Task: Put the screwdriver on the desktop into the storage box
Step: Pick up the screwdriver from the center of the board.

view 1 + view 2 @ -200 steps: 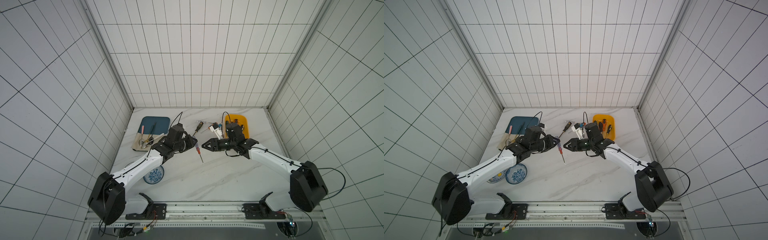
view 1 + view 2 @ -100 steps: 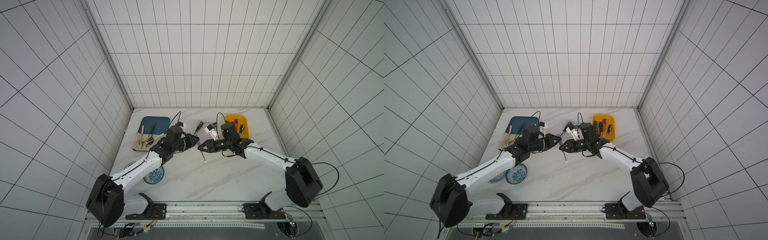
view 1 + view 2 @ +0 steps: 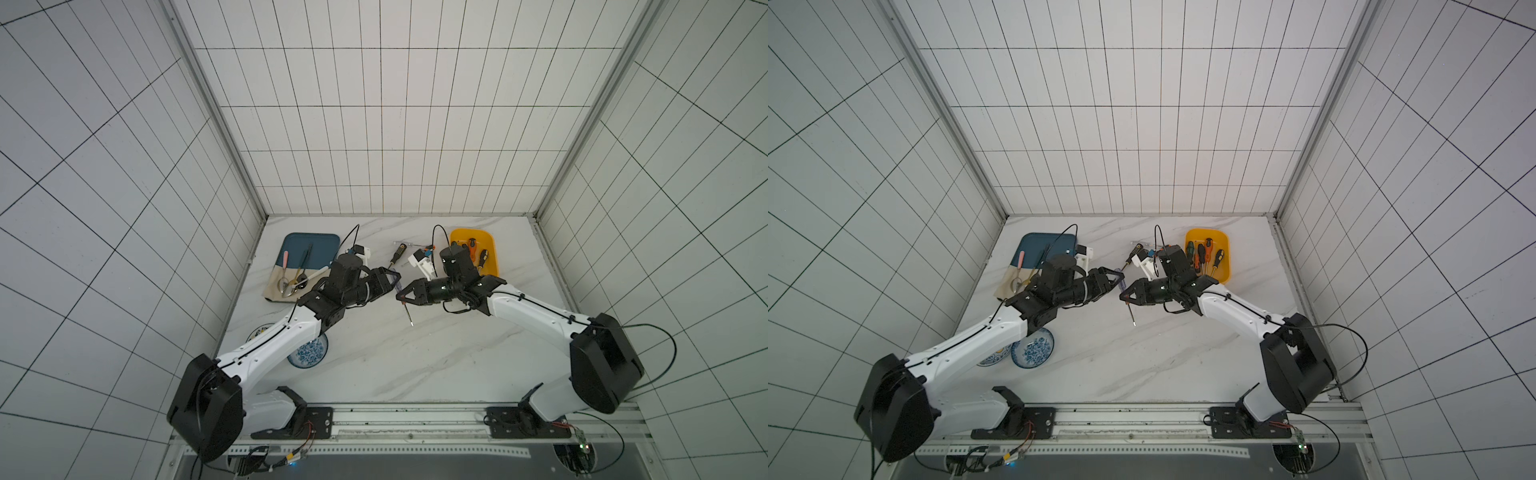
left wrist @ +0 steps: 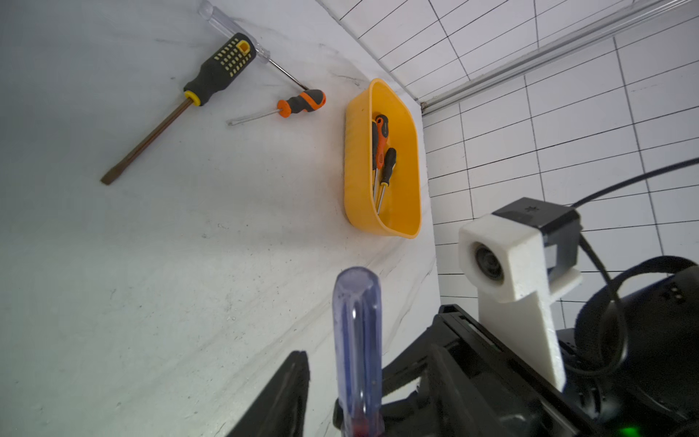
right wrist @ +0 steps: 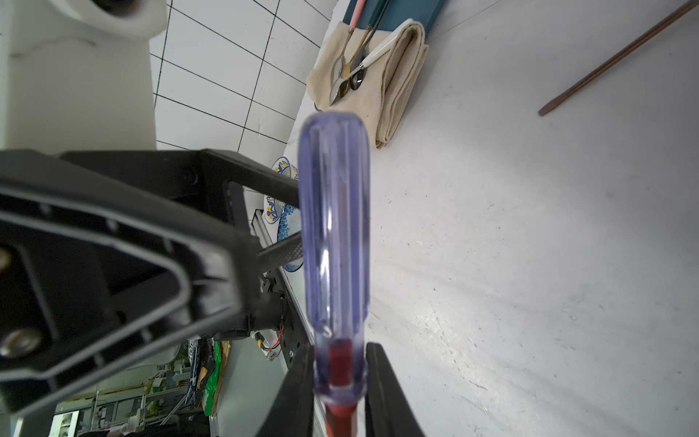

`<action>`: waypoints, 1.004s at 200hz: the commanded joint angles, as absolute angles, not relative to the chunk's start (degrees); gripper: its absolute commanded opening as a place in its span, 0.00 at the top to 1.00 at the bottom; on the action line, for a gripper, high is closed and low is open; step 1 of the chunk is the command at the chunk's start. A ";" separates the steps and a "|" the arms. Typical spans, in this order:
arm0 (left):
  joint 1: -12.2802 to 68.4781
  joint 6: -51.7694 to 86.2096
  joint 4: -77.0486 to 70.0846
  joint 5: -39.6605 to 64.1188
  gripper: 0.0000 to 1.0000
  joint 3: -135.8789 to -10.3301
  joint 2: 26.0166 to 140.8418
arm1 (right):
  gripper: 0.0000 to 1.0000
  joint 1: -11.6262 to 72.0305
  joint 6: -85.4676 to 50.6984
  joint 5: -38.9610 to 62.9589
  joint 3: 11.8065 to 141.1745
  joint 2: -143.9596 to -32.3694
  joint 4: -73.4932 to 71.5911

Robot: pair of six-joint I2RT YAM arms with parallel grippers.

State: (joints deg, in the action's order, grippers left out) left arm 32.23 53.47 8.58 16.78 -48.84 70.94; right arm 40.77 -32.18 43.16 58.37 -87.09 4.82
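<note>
I am clamping my right hand (image 5: pixel 338 363) on the screwdriver (image 5: pixel 334 227), at its handle base, above the counter (image 3: pixel 415 365). My left hand (image 3: pixel 392 280) is opening around the handle. I am planning a level carry into the storage box (image 4: pixel 357 178).

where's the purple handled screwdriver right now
The screwdriver is clamped in the right gripper over the middle of the desktop in both top views, handle by the left gripper; the storage box sits farther back on the robot's right.
</note>
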 commanded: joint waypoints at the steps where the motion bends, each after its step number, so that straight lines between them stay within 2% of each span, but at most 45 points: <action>1: 30.03 52.23 14.15 14.49 0.38 -48.43 67.66 | 0.91 38.01 -29.88 39.29 61.91 -87.20 10.47; 82: 27.60 49.42 28.52 12.44 0.33 -43.57 58.77 | 0.90 25.04 -23.63 25.89 70.16 -88.61 27.01; 156: 27.69 49.53 28.74 14.82 0.30 -42.02 58.47 | 0.90 16.51 -19.45 6.45 86.50 -101.11 38.13; 201: 27.69 49.66 28.81 15.71 0.30 -41.19 56.96 | 0.89 13.63 -18.92 0.56 94.76 -108.99 41.00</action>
